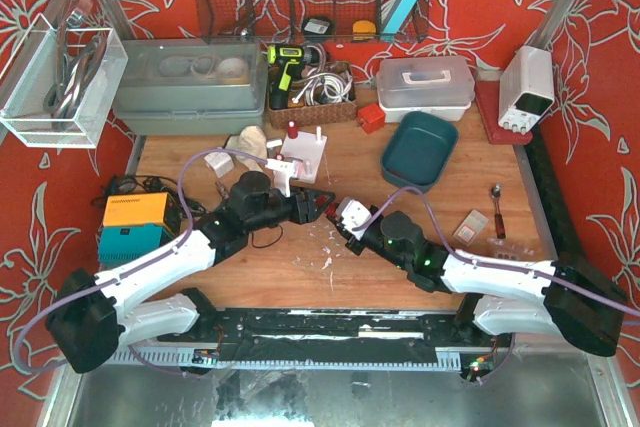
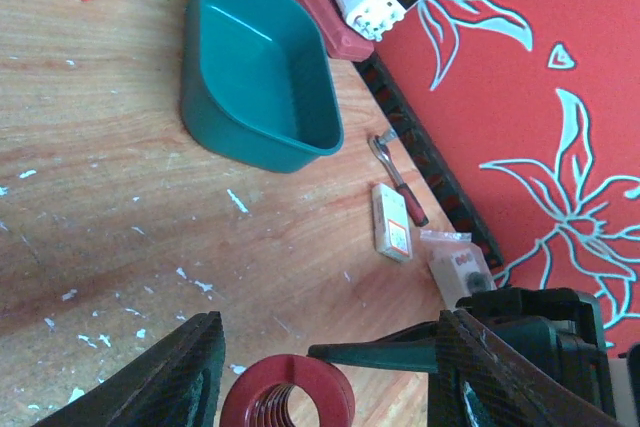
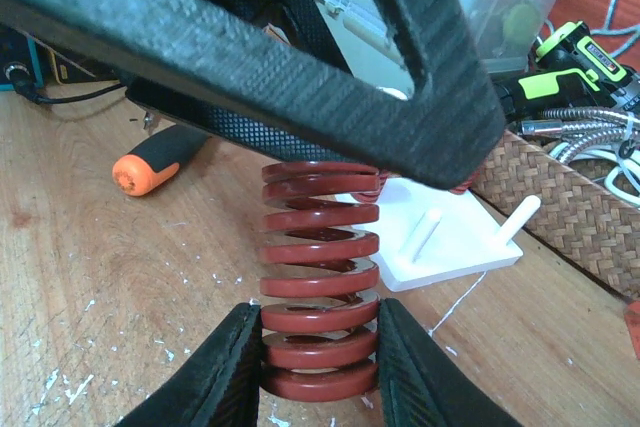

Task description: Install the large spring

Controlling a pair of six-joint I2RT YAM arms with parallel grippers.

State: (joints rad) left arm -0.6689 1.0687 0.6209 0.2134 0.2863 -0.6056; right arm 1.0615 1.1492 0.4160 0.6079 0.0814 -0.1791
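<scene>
**Grip check on the large spring (image 3: 320,292) before the peg**

Top external: the left hand (image 1: 312,204) and right hand (image 1: 336,215) meet tip to tip mid-worktop (image 1: 290,267), hiding most of the spring. The white peg plate (image 1: 303,154) lies just beyond, at eleven o'clock from them.

Left wrist: the left hand stands wide. The spring's red end sits between its fingers at six o'clock, nearer the finger (image 2: 185,382) at seven o'clock; contact is unclear. A small packet (image 2: 392,225) at four o'clock carries red print too small to read.

Right wrist: the right hand is pinched on the spring's lowest coils at six o'clock, with the spring upright and its top under the left hand. The likely best course is to pass the spring to the left hand first and line the bore over a peg (image 3: 422,232) at three o'clock. Then lower straight and let go only once seated. No brand or label is legible anywhere.
</scene>
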